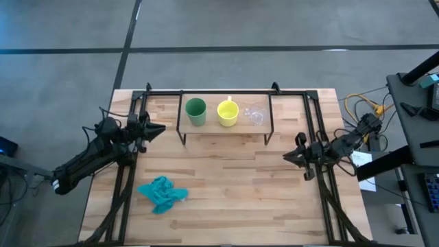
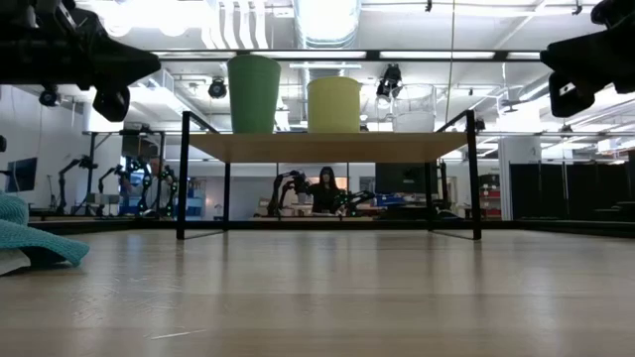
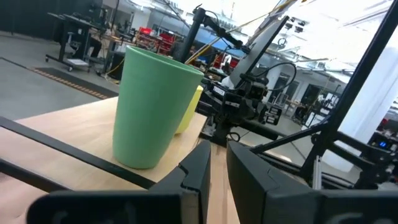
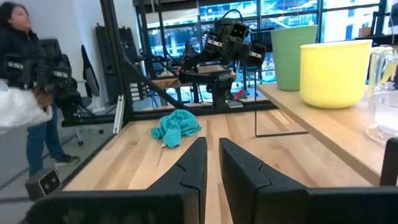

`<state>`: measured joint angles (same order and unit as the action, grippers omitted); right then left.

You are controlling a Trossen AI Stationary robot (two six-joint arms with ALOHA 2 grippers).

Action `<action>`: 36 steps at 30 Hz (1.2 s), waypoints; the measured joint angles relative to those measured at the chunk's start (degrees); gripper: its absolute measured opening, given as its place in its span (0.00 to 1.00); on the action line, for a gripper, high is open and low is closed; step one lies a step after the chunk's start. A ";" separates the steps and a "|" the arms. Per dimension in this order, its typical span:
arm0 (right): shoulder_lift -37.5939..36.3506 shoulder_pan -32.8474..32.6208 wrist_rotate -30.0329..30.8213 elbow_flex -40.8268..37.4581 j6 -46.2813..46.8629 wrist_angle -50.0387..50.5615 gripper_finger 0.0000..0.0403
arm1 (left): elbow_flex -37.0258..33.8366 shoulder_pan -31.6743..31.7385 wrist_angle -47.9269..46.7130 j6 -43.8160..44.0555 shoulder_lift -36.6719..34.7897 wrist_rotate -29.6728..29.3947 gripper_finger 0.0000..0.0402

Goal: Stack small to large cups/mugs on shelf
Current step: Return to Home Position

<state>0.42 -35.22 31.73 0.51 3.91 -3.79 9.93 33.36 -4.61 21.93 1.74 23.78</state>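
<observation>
Three vessels stand upright on their bases in a row on the shelf (image 1: 226, 127), each apart from the others: the green cup (image 1: 195, 111) at the left, the yellow mug (image 1: 228, 112) in the middle, the clear glass cup (image 1: 256, 114) at the right. My left gripper (image 1: 162, 128) hovers left of the shelf, shut, and points at the green cup (image 3: 155, 106). My right gripper (image 1: 285, 157) hovers off the shelf's right near corner, shut, holding nothing. The right wrist view shows the yellow mug (image 4: 334, 71) and the glass cup (image 4: 382, 93) on the shelf top.
A crumpled teal cloth (image 1: 162, 193) lies on the tabletop near the left near side. The black frame rails (image 1: 127, 171) run along both sides of the table. A person (image 4: 25, 81) stands in the room beyond the table's near side.
</observation>
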 joint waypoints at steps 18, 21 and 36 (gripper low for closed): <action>-0.38 0.04 1.62 0.00 -0.88 0.07 0.10 | -6.46 -0.01 7.96 -1.29 -0.10 -0.53 0.10; -0.34 0.04 2.88 0.00 -0.33 0.09 0.10 | -7.85 0.03 8.33 -1.26 0.04 -1.90 0.10; -0.28 0.06 5.92 0.00 0.58 0.13 0.10 | -9.44 0.01 7.77 -1.39 1.18 -14.83 0.10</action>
<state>0.14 -35.16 37.65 0.51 4.49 -3.66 0.49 33.36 3.16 20.53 2.92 8.95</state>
